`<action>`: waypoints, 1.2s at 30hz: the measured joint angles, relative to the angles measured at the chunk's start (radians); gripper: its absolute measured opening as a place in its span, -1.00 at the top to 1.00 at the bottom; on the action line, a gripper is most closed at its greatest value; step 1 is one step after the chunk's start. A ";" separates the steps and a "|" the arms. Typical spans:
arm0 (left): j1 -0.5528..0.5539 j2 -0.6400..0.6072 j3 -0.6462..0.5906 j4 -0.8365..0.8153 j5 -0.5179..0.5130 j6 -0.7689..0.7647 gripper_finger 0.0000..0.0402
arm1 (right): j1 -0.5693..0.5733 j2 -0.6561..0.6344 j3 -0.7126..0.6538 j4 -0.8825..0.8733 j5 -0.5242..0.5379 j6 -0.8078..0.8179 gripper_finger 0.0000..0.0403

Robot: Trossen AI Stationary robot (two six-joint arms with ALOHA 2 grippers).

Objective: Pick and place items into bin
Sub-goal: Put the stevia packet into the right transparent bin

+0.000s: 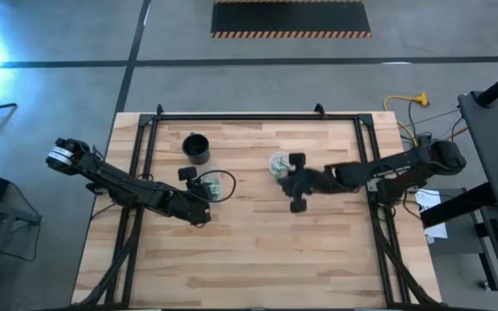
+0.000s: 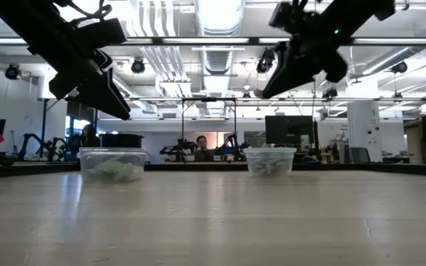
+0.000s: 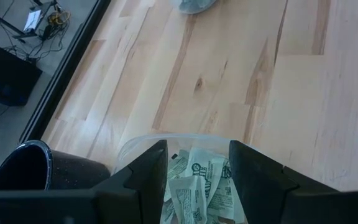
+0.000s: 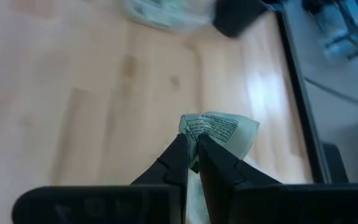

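Note:
Two clear tubs hold pale green-and-white wrinkly packets: one on the left and one on the right, both standing on the table. My left gripper hovers open above the left tub, with its packets showing between its fingers. My right gripper is raised beside the right tub and shut on one packet. A black cup stands just beyond the left tub. My right gripper pinches one pale green-and-white packet by an edge between its two shut fingertips. The rest of the packet sticks out past the tips. It is lifted clear, with the bare table far below it.
Black frame rails run along the table's far edge and down both sides. Bare wooden table stretches toward the near edge. In the right wrist view the left tub and black cup show blurred farther off.

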 joint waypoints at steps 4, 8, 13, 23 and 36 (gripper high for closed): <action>0.000 0.000 0.000 0.000 0.000 0.000 0.22 | -0.083 0.004 -0.003 -0.001 -0.001 -0.003 0.89; 0.000 0.000 0.000 0.000 0.000 0.000 0.22 | -0.151 0.011 -0.006 0.002 -0.003 0.035 0.89; 0.000 0.000 0.000 0.000 0.000 0.000 0.22 | -0.204 0.031 -0.013 0.001 -0.004 0.089 0.89; 0.000 0.000 0.000 0.002 0.000 0.000 0.22 | -0.237 0.136 -0.014 0.060 -0.011 0.097 0.89; 0.000 0.000 0.000 0.001 0.000 0.000 0.22 | -0.252 0.174 -0.014 0.108 -0.011 0.104 0.59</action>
